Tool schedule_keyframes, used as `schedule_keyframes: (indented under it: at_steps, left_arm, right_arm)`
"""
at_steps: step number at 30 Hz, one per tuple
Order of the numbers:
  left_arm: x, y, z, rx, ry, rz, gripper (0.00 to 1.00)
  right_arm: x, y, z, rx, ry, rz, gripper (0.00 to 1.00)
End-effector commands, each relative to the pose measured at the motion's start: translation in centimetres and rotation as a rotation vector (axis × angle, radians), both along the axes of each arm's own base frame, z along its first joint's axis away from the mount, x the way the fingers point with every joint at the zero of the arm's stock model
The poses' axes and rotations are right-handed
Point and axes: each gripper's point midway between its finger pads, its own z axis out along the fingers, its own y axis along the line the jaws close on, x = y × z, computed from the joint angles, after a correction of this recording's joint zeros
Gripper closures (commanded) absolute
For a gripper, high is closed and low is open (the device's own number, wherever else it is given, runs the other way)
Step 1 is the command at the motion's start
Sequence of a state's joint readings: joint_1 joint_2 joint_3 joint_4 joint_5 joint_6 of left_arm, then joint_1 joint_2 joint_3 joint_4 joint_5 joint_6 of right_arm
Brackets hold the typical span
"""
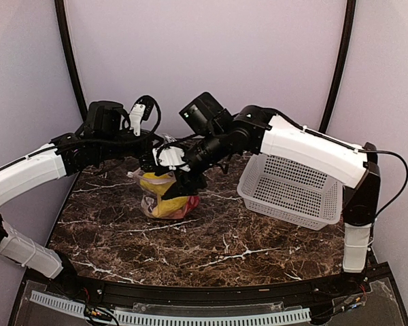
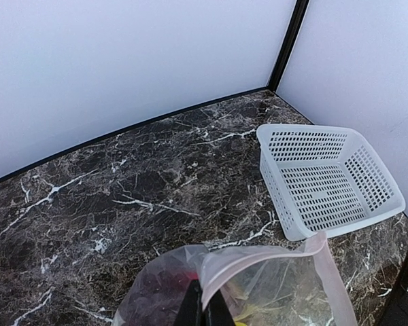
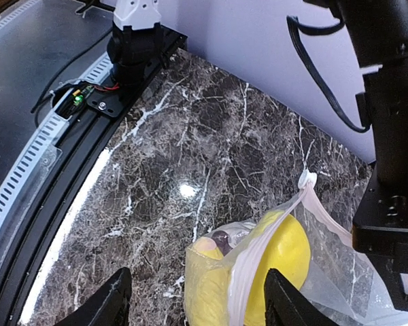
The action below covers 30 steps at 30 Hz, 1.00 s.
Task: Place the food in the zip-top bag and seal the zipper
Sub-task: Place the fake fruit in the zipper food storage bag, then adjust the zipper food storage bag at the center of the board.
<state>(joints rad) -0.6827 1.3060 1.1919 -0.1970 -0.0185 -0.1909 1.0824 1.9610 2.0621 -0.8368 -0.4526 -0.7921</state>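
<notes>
A white perforated basket [image 1: 292, 187] sits toward the right of the dark marble table [image 1: 224, 244].

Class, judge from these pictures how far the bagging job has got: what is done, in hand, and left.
Done: yellow and red food sits inside the zip-top bag; the white basket holds none. In hand: the left pincer is shut on the bag's rim, holding it up; the right pincer is open astride the mouth. Left: the zipper gapes, unsealed.
</notes>
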Motion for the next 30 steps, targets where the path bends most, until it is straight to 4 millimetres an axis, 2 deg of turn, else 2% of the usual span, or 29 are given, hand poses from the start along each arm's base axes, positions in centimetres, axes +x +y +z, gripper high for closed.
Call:
schedule_keyframes:
  at_steps: [1, 4, 8, 10, 11, 13, 14, 15, 16, 17, 19, 21, 23, 26, 28, 30]
  left_arm:
    - [-0.7, 0.2, 1.7, -0.007, -0.024, -0.021, 0.99]
    - [-0.8, 0.3, 1.6, 0.000, -0.023, -0.025, 0.99]
    - [-1.0, 0.5, 1.2, 0.010, -0.018, -0.025, 0.99]
    - [-1.1, 0.5, 1.4, 0.010, -0.022, -0.026, 0.99]
    - [-1.0, 0.5, 1.6, 0.010, -0.021, -0.026, 0.99]
    - [-1.3, 0.0, 2.7, -0.005, -0.016, -0.053, 0.99]
    - [-1.6, -0.3, 4.0, -0.021, -0.018, -0.074, 0.99]
    - [-1.7, -0.4, 4.5, -0.028, -0.020, -0.083, 0.99]
    - [-1.9, -0.6, 5.3, -0.043, -0.026, -0.098, 0.99]
    - [-2.0, -0.7, 5.5, -0.049, -0.029, -0.106, 0.99]
    - [-1.8, -0.9, 4.7, -0.035, -0.024, -0.109, 0.99]
    - [-1.6, -1.0, 4.3, -0.014, -0.003, -0.111, 0.99]
    - [-1.8, -1.4, 5.7, -0.018, -0.012, -0.142, 0.99]
    - [-1.9, -1.5, 6.5, -0.014, -0.047, -0.157, 0.99]
    - [-1.8, -1.2, 6.7, 0.004, -0.074, -0.148, 0.92]
    - [-1.7, -0.7, 6.9, 0.024, -0.103, -0.133, 0.59]
  right_arm:
    - [2.6, 0.5, -1.0, -0.050, -0.117, -0.078, 0.38]
    - [3.0, 0.6, -1.9, -0.072, -0.127, -0.094, 0.43]
    - [3.0, 0.6, -1.7, -0.063, -0.124, -0.104, 0.61]
    - [3.0, 0.7, -0.2, -0.031, -0.129, -0.111, 0.78]
    - [2.8, 0.8, 1.2, -0.002, -0.134, -0.108, 0.89]
    - [2.2, 0.7, 5.0, 0.081, -0.155, -0.100, 0.97]
    - [2.0, 0.6, 7.1, 0.129, -0.166, -0.100, 1.00]
    - [1.8, 0.3, 8.8, 0.163, -0.173, -0.099, 1.00]
    - [1.8, 0.0, 9.8, 0.179, -0.185, -0.106, 1.00]
    - [2.2, -0.1, 9.5, 0.173, -0.188, -0.112, 1.00]
    - [2.9, 0.0, 6.5, 0.108, -0.182, -0.116, 1.00]
    - [3.1, -0.1, 4.7, 0.066, -0.184, -0.122, 1.00]
    - [2.8, -0.4, 4.6, 0.070, -0.172, -0.113, 1.00]
    - [2.4, -0.9, 6.0, 0.106, -0.153, -0.105, 1.00]
    - [2.6, -1.1, 6.6, 0.120, -0.139, -0.109, 1.00]
    - [2.7, -1.5, 6.5, 0.124, -0.116, -0.111, 1.00]
